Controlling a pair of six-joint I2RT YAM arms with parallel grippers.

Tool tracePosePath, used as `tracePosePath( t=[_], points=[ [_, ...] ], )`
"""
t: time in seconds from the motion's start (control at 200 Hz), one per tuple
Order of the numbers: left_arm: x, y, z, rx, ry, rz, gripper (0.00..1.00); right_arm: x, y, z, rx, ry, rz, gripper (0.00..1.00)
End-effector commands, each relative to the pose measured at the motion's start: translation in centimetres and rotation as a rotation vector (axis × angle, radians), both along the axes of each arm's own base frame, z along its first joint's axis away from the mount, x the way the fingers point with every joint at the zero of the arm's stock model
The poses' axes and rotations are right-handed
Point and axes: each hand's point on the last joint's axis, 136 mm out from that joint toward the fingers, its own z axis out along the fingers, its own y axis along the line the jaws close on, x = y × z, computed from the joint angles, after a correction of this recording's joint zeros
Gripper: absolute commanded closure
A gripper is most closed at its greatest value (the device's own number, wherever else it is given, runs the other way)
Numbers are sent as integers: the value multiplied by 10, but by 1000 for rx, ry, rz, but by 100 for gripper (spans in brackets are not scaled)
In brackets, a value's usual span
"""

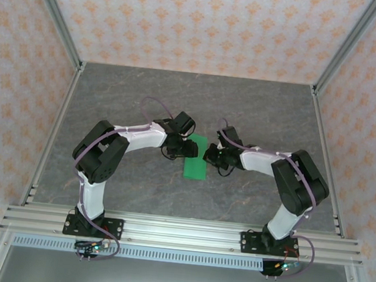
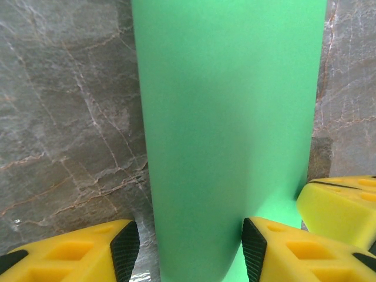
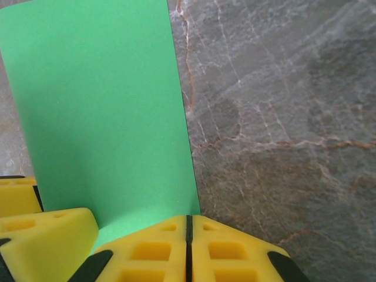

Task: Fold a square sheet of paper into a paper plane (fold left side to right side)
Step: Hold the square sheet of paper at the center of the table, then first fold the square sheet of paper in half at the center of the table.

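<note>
Pinning the paper [image 1: 196,159] at the tabletop's [image 1: 179,99] centre, the right gripper [image 3: 188,226] is pressing down, jaws together, while the left gripper [image 2: 191,247] is straddling it, jaws spread.

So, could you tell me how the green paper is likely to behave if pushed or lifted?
The green paper looks thin and lies flat, so it would probably flop if lifted by one edge. On the smooth table it likely slides easily when pushed.

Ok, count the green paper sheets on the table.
1. The green sheet lies at the centre of the table, between the left gripper and the right gripper; folded layers beneath may be hidden.
</note>
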Motion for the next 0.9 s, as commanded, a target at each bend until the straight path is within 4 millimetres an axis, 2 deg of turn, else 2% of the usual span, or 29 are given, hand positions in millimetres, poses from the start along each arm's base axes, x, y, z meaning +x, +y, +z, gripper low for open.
tracePosePath(
  t=[0.0, 0.19, 0.205, 0.26, 0.5, 0.6, 0.641, 0.776, 0.896],
  points=[
    [-5, 0, -17, 39, 13, -18, 46, -4, -5, -9, -55, 39, -8, 91],
    [-2, 3, 0, 41, -26, -13, 45, -16, -22, -22, -153, 91, -2, 91],
    [1, 2, 12, 27, -52, -13, 44, -17, -23, -23, -159, 95, -2, 91],
    [2, 3, 22, 25, -72, -12, 44, -19, -25, -26, -173, 103, -2, 91],
    [4, 11, 60, 24, -153, 1, 38, -22, -26, -34, -190, 128, 8, 91],
    [4, 6, 69, -20, -168, -1, 38, -22, -25, -35, -188, 128, 11, 91],
    [4, 1, 72, -52, -168, -6, 41, -22, -25, -35, -189, 130, 12, 91],
    [3, -25, 73, -183, -138, -42, 62, -22, -25, -36, -194, 132, 11, 91],
    [4, -38, 69, -246, -119, -54, 73, -22, -23, -37, -194, 133, 14, 92]
  ],
)
